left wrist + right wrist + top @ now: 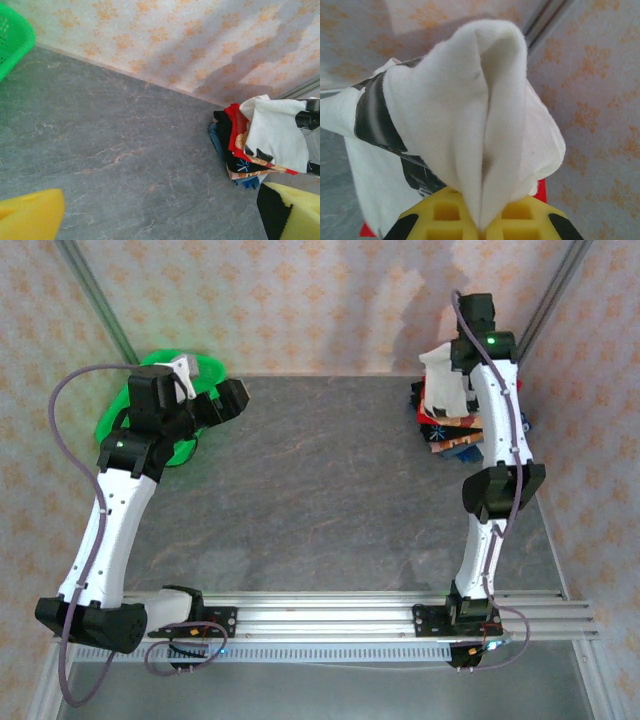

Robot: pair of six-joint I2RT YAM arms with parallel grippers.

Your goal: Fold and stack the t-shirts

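The right gripper [480, 226] is clamped on one off-white shirt [485, 100]. Its two yellow fingers [445, 212] meet at the bottom of the right wrist view with a fold of the cloth pinched between them. From that pinch the cloth rises in a peaked bunch. Further out, toward the left of that view, the same shirt spreads wider and carries black marks. Seen from above, the shirt hangs from these fingers over one stack of folded shirts [455, 432], which lies on the grey table [320, 490] below the gripper. Whether the hanging cloth touches the stack cannot be told.

The left gripper [162, 200] is spread wide, its two yellow fingers [30, 215] at opposite bottom corners of the left wrist view. Nothing is between them, and bare table lies just ahead. Further out, beyond the right-hand finger, sits the stack. One red shirt [234, 127] is near its top, with black, blue and pale orange layers under it. That makes at least four layers, though the exact number is unclear. Off past the left-hand finger, well apart from the stack, stands one green basket [12, 35].
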